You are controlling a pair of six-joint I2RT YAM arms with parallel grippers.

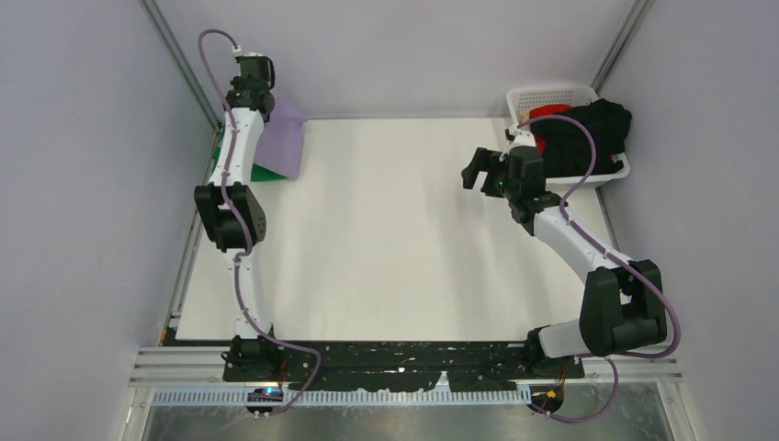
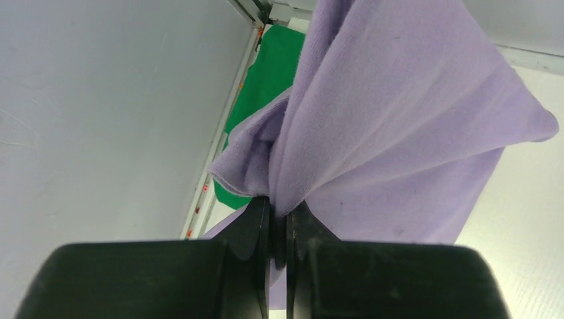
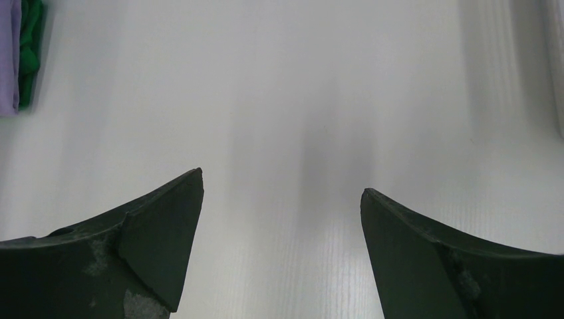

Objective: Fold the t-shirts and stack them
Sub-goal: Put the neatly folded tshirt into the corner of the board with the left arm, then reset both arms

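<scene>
Lavender t-shirt (image 2: pixel 399 100) hangs clenched in the left gripper (image 2: pixel 279 226) over the green t-shirt (image 2: pixel 266 73) at the table's (image 1: pixel 395 239) far left corner, so stacking it next likely calls for lowering and release, while the right gripper (image 3: pixel 281 183) gapes empty.

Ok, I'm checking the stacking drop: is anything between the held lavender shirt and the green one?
Nothing visible does. The left gripper is shut on the lavender shirt, which drapes over the green shirt at the table's far-left corner, with nothing else between them.
</scene>
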